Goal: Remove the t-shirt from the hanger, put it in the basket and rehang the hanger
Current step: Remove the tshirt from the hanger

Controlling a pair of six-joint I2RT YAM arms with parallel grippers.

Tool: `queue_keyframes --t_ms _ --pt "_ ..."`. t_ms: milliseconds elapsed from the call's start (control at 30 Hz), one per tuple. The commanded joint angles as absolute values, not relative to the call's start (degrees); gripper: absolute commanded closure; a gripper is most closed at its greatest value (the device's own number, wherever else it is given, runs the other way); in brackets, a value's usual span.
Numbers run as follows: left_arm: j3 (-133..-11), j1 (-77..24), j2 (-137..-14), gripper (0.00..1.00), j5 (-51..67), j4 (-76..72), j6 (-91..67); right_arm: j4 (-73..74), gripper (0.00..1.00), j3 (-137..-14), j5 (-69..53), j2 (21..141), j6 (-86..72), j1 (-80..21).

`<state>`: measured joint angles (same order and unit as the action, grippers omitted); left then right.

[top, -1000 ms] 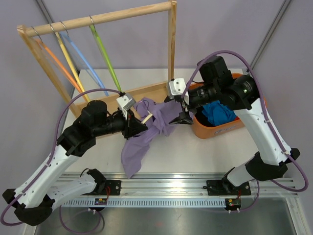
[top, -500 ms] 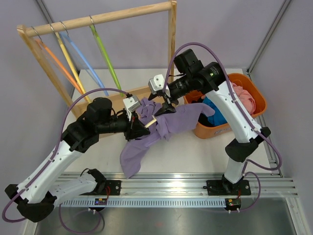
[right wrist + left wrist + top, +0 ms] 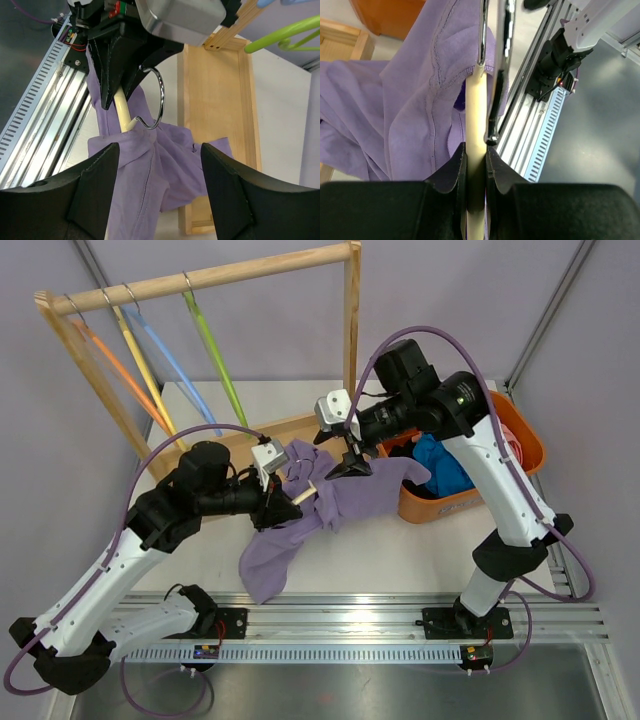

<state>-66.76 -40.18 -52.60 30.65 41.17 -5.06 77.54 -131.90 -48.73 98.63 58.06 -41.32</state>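
Two jaws of the left gripper (image 3: 476, 150) are clamped on the cream neck of the hanger (image 3: 474, 107), while the right gripper (image 3: 159, 150) stands wide and empty just above the collar. The purple t-shirt (image 3: 340, 495) hangs bunched round that neck — not yet off, so the pull itself looks left to do.

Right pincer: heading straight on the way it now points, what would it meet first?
Probably the purple t-shirt, bunched at the hanger neck, centred between the fingers of the right pincer. The left pincer gripping the hanger sits further on. Depth is uncertain.
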Motion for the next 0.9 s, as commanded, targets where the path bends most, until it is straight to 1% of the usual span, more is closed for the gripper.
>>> queue_keyframes --t_ms 0,33,133,233,400,700,800,833,867 --pt "-70.22 -39.99 -51.42 1.00 29.45 39.90 -3.34 90.77 0.27 -134.73 -49.57 98.78 62.11 -42.01" --pt "-70.49 -39.99 -51.42 1.00 29.44 40.25 -2.99 93.92 0.27 -134.65 -49.83 99.57 62.92 -42.01" --pt "-71.10 -39.99 -51.50 1.00 30.14 39.73 -2.72 93.69 0.27 -130.97 -49.05 98.71 64.16 -42.98" --pt "-71.89 -39.99 -51.68 1.00 31.38 39.29 -2.46 93.86 0.27 -130.86 -48.34 99.75 63.90 -43.94" --pt "-73.82 -39.99 -51.86 1.00 30.76 39.72 -2.02 93.78 0.31 -131.05 -48.25 101.25 63.11 -44.65" --pt "-74.62 -39.99 -52.03 1.00 29.44 39.38 -1.67 93.69 0.39 -125.86 -47.46 100.99 62.93 -46.32" --pt "-75.41 -39.99 -52.56 1.00 30.23 39.02 -1.32 92.73 0.51 -125.68 -47.46 101.69 61.53 -46.40" --pt "-75.58 -39.99 -52.73 1.00 30.32 38.85 -1.06 92.64 0.62 -125.86 -47.46 101.95 61.35 -46.41" --pt "-75.93 -39.99 -52.82 1.00 30.58 38.93 -0.88 92.64 0.68 -126.12 -47.46 101.95 61.17 -46.41"
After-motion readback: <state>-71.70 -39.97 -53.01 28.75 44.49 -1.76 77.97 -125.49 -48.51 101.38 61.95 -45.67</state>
